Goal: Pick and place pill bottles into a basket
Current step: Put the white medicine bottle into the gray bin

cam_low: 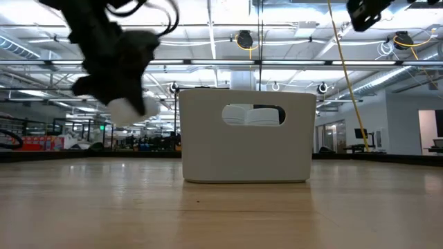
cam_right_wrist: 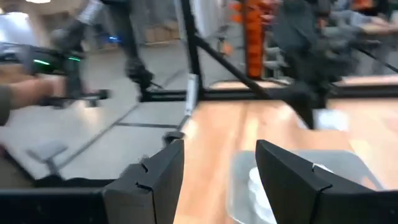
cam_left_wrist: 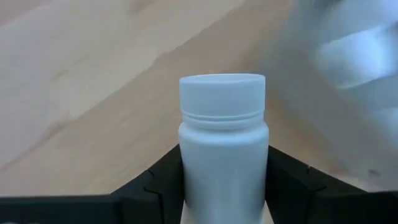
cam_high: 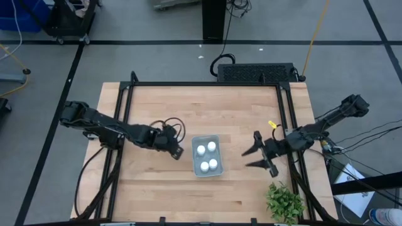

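Observation:
My left gripper (cam_high: 179, 150) is shut on a white pill bottle (cam_left_wrist: 224, 143), just left of the basket (cam_high: 195, 141) and above the table; the low view shows the bottle (cam_low: 129, 108) below the dark gripper. The basket, a pale translucent tray, stands at the table's middle and holds several white bottles (cam_high: 206, 157). It also shows in the low view (cam_low: 246, 152). My right gripper (cam_high: 254, 157) is open and empty to the right of the basket, its fingers pointing at it. In the right wrist view the basket (cam_right_wrist: 339, 165) lies ahead of it. My left gripper pinches the bottle's body (cam_left_wrist: 186, 180) below the cap between its two fingers, one on each side. The fingers come from the table's left, and the cap end (cam_left_wrist: 222, 93) sticks out past them. The bottle is lifted clear of the table.
A green plant (cam_high: 284, 202) stands at the table's near right corner. A black frame (cam_high: 204, 83) runs along the table's far and side edges. Bare wood lies in front of the basket and to its far side.

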